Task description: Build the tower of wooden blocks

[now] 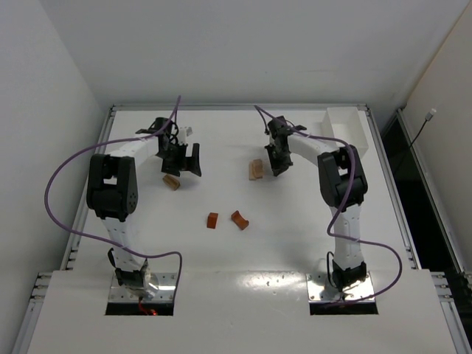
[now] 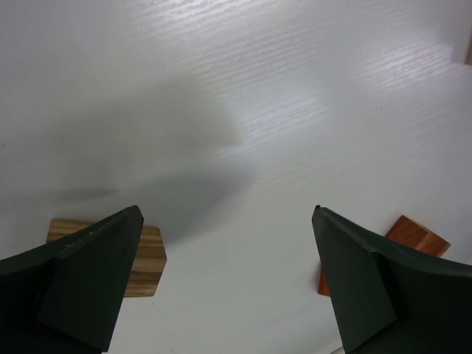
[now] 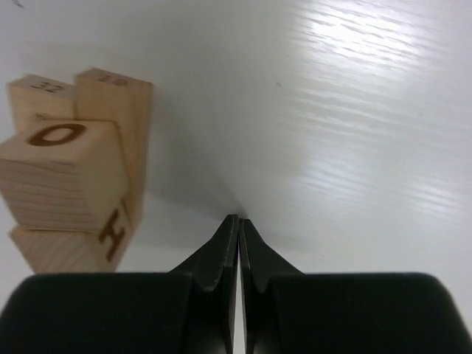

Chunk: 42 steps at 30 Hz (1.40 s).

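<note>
The right gripper (image 3: 240,230) has its fingers pressed together on nothing, their tips low over the table (image 1: 310,221). The tower (image 3: 70,177), a small stack of pale lettered blocks, stands just beside that gripper; in the right wrist view it sits to the left of the fingers, close but apart. From above, the tower lies between the two grippers, nearer the right one.

The left gripper (image 2: 228,214) hangs with its fingers spread wide and nothing between them. A tan block (image 2: 147,259) lies on the table partly hidden behind one finger; whether they touch cannot be told. A red block (image 1: 212,220) and a red arch (image 1: 240,220) lie loose near the table's middle, well apart from both grippers.
</note>
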{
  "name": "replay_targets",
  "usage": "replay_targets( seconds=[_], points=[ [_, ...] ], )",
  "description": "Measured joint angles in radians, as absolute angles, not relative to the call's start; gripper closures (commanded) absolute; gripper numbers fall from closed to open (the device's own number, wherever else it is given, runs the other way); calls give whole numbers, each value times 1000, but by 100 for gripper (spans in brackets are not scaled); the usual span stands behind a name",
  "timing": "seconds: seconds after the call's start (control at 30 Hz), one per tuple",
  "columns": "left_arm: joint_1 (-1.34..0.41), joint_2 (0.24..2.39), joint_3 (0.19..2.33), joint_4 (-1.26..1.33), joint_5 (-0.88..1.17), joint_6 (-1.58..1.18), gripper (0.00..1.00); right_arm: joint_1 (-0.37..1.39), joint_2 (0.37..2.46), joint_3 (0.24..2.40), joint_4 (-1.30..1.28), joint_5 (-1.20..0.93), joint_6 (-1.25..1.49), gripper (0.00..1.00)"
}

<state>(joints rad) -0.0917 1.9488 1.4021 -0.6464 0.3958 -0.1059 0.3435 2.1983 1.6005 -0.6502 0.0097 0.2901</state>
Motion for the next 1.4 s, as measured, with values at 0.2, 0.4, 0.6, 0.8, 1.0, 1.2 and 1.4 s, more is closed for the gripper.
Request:
replay_targets(
  seconds=[0.2, 0.4, 0.6, 0.8, 1.0, 1.2, 1.4],
  points=[
    [-93, 1871, 1294, -628, 406, -81, 1, 330, 2106, 1573, -675, 44, 221, 81],
    [-119, 1683, 1171, -618, 413, -56, 1, 309, 1865, 1568, -689, -110, 17, 51],
    [-131, 1579, 1141, -588, 185, -80, 1, 308, 1693, 1507, -691, -203, -101, 50],
    [-135, 1646, 1142, -561, -63, -168, 1, 307, 1694, 1472, -719, -217, -135, 50],
    [-139, 1756, 1156, -561, -99, -257, 14, 303, 1695, 1472, -719, -216, -139, 48],
    [-137, 1868, 1253, -566, -97, -323, 44, 303, 1695, 1466, -718, -209, -140, 46],
    [-135, 1937, 1315, -577, -67, -342, 100, 303, 1695, 1455, -718, -205, -140, 44]
  ],
)
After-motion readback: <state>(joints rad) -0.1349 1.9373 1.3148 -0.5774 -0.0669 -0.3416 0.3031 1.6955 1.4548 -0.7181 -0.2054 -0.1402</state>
